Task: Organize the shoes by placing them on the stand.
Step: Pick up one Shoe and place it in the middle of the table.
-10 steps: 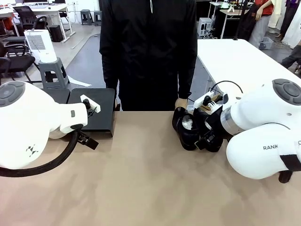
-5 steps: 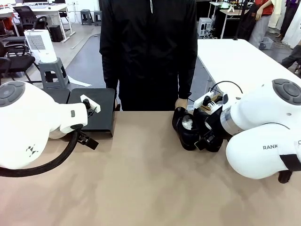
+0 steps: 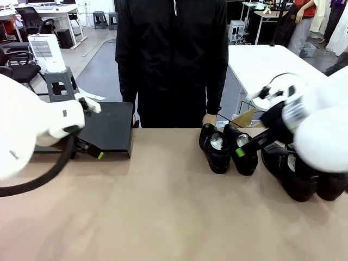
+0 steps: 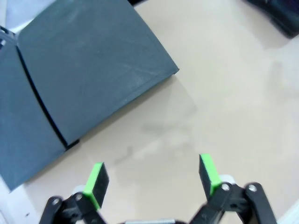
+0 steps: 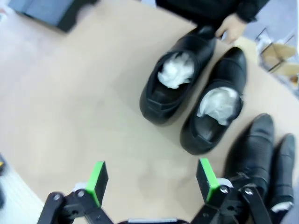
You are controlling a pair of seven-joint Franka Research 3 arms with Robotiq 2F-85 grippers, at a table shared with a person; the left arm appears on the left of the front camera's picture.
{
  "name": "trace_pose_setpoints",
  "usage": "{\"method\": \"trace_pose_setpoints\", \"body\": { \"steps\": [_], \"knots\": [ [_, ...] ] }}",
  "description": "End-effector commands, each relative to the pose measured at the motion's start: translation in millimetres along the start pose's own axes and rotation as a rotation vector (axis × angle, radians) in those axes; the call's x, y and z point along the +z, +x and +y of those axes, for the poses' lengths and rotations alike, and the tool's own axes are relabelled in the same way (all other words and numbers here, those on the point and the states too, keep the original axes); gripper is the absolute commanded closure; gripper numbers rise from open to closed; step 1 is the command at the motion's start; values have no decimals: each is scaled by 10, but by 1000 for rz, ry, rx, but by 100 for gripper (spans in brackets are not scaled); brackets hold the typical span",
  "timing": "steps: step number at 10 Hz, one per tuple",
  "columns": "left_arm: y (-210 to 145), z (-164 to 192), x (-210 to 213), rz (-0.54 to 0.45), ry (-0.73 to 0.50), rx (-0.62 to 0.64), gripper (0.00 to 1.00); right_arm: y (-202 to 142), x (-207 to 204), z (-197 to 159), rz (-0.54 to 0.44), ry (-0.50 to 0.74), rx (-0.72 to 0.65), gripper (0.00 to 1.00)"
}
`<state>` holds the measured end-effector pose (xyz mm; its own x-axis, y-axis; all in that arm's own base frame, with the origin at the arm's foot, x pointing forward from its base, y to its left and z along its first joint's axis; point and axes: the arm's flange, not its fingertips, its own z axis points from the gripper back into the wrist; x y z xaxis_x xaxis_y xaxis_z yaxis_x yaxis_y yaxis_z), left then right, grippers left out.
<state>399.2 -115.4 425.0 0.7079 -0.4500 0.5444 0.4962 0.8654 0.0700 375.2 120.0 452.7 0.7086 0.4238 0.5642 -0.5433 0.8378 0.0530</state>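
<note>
Shoes, four in all, lie on the bench ahead of the wide-open right gripper, two straight ahead and two beside one finger, while the two stands sit just beyond the left gripper, equally wide, both grippers holding nothing.

floor: grey | white table (far right) | grey stool, black chairs
</note>
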Motion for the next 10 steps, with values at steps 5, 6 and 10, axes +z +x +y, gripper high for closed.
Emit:
{"method": "trace_pose_setpoints", "body": {
  "steps": [5, 6, 10],
  "knots": [
    [-257, 1237, 622, -18, -332, 116, 0, -592, 888, -1181, -32, 203, -250, 0],
    [-298, 1357, 686, -37, -359, 126, 0, -667, 946, -1303, -22, 220, -264, 0],
    [-338, 1451, 821, -79, -408, 122, 0, -742, 1055, -1533, -24, 249, -297, 0]
  ]
}}
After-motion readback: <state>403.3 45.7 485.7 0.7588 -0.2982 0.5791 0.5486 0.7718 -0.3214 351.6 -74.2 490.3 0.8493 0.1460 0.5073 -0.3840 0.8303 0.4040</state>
